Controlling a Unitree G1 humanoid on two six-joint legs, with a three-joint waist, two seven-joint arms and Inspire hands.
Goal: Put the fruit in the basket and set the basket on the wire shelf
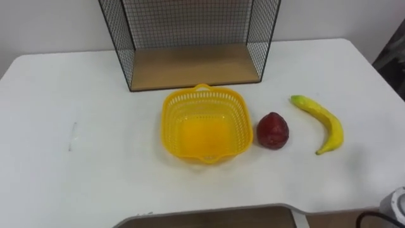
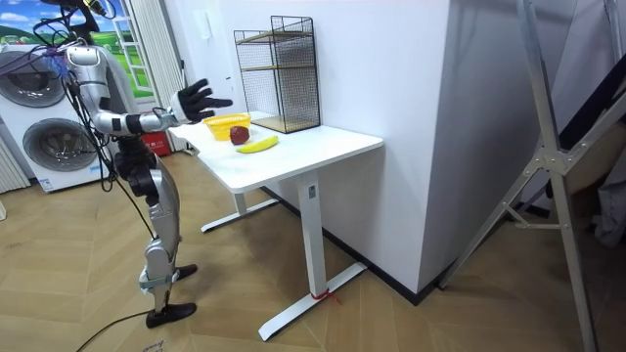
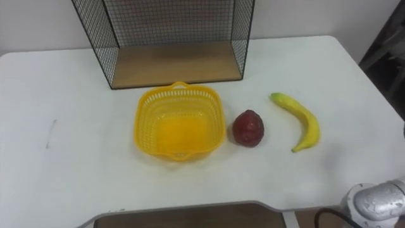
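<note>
An empty yellow plastic basket (image 1: 166, 123) sits at the middle of the white table (image 1: 69, 88). Just to its right lies a dark red fruit (image 1: 273, 131), and further right a yellow banana (image 1: 323, 120). The black wire shelf (image 1: 190, 66), with a wooden floor, stands behind the basket at the table's far edge. In the room view I stand at the table's long front side with my right hand (image 2: 196, 101) raised, fingers spread open, above the near edge and short of the fruit. It holds nothing.
Bare tabletop stretches to the left of the basket. The room view has washing machines (image 2: 39, 127) behind me, a white wall beside the table, and a metal stand (image 2: 548, 166) on the room view's right.
</note>
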